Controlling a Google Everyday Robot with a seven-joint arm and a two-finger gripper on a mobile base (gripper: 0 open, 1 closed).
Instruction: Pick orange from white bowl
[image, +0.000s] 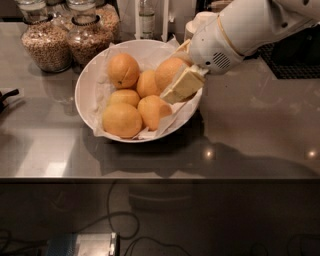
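Observation:
A wide white bowl (87, 95) lined with crinkled white paper sits on the grey counter and holds several oranges. My gripper (172, 80) reaches into the bowl's right side from the upper right on a white arm. Its cream fingers (184, 84) are closed around the orange (167, 70) at the bowl's upper right, one in front and one behind it. That orange sits slightly above its neighbours. The far finger is mostly hidden behind the fruit. The other oranges lie loose, a big one at the front left (122, 120) and one at the back (123, 70).
Two glass jars of grain (47, 42) (90, 37) stand behind the bowl to the left. A bottle (146, 17) and white cups (200, 22) stand behind it. A black mat (295, 62) lies at the right. The counter's front edge (160, 177) runs below the bowl.

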